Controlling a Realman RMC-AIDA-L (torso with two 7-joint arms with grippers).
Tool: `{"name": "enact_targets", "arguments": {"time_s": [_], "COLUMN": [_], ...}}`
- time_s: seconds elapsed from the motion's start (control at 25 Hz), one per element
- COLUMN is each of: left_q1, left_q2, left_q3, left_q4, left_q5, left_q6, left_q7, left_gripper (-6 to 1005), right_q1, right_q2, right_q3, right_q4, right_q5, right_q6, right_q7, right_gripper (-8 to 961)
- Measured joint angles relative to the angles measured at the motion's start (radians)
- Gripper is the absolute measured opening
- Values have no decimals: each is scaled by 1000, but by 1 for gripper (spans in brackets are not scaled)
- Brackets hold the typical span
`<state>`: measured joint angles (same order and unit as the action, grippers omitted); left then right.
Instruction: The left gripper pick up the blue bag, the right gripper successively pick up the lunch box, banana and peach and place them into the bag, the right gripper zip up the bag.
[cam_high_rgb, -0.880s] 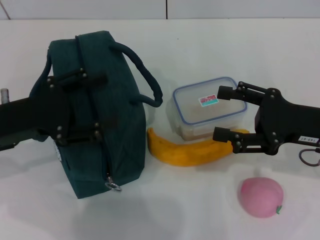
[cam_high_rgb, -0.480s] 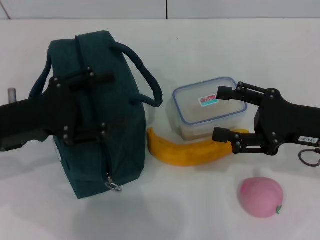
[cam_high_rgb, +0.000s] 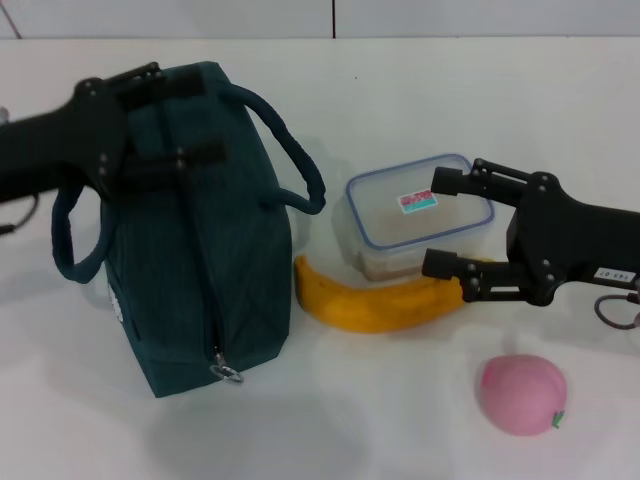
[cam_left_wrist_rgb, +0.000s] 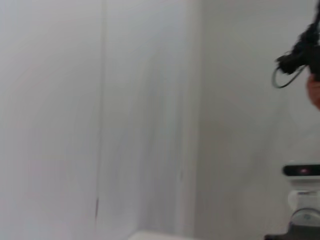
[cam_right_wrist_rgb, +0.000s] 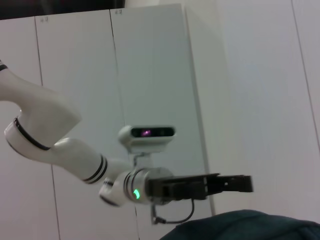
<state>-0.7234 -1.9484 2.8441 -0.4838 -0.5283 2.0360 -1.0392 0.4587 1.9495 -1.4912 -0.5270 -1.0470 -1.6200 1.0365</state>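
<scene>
Two grippers are in play, and only one has moved much: the left gripper (cam_high_rgb: 160, 120), which half a second ago lay across the middle of the blue bag's (cam_high_rgb: 215, 290) side, now sits high at the bag's top edge, by the zipper ridge and between the two rope handles. Its fingers stand apart, one over the top seam and one lower on the fabric, and they hold nothing; the near handle (cam_high_rgb: 70, 235) hangs free in a loop below the arm. The bag itself stands upright on the white table (cam_high_rgb: 400, 420) where it stood before, zipper closed, with the ring pull (cam_high_rgb: 228, 375) low at its near end. I take this as the left arm lining up on the bag's top or a handle, so the pickup is not yet made and the task is at its very start. The right gripper (cam_high_rgb: 440, 225) has barely shifted: jaws wide, one finger over the lunch box's (cam_high_rgb: 415, 215) lid and the other at its near side, just above the banana (cam_high_rgb: 375, 305), which lies touching the front of the box. It looks staged for the box but has not closed on it. The peach (cam_high_rgb: 522, 395) rests apart, nearer the robot and to the right. In the right wrist view the left gripper (cam_right_wrist_rgb: 235, 184) shows side-on above the bag's dark top (cam_right_wrist_rgb: 250, 227). The left wrist view shows wall and cabinet, with parts of the robot at the right edge.
</scene>
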Motion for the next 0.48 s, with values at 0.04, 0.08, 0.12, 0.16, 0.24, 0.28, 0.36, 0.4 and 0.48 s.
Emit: {"name": "enact_targets", "arguments": {"time_s": [0.04, 0.08, 0.12, 0.16, 0.24, 0.28, 0.36, 0.4, 0.48], "left_q1": [-15, -28, -45, -56, -62, -61, -56, -55, -54], "left_q2": [-1, -1, 2, 11, 39, 50, 70, 78, 87], "left_q3": [0, 1, 1, 1, 1, 2, 2, 1, 2], "left_q4": [-36, -66, -97, -110, -116, -116, -117, -119, -123], "left_q5": [6, 17, 32, 42, 36, 26, 3, -5, -14], "left_q6": [0, 2, 3, 3, 5, 5, 6, 7, 8], "left_q7": [-48, -97, -150, -192, -257, -276, -308, -319, -337], "left_gripper": [814, 814, 814, 814, 814, 814, 814, 814, 814], "right_q1": [0, 0, 0, 0, 2, 5, 12, 13, 15], "right_q2": [1, 2, 2, 0, -4, -6, -8, -8, -9], "right_q3": [7, 15, 23, 30, 37, 40, 46, 47, 47], "right_q4": [1, 2, 3, 3, 0, -1, -1, -1, -1], "right_q5": [-1, -2, -3, -4, -4, -3, -4, -5, -6], "right_q6": [0, 1, 1, 1, 0, 0, 3, 4, 7], "right_q7": [0, 0, 1, 4, 18, 25, 33, 34, 34], "right_gripper": [865, 864, 864, 864, 863, 863, 862, 862, 861]}}
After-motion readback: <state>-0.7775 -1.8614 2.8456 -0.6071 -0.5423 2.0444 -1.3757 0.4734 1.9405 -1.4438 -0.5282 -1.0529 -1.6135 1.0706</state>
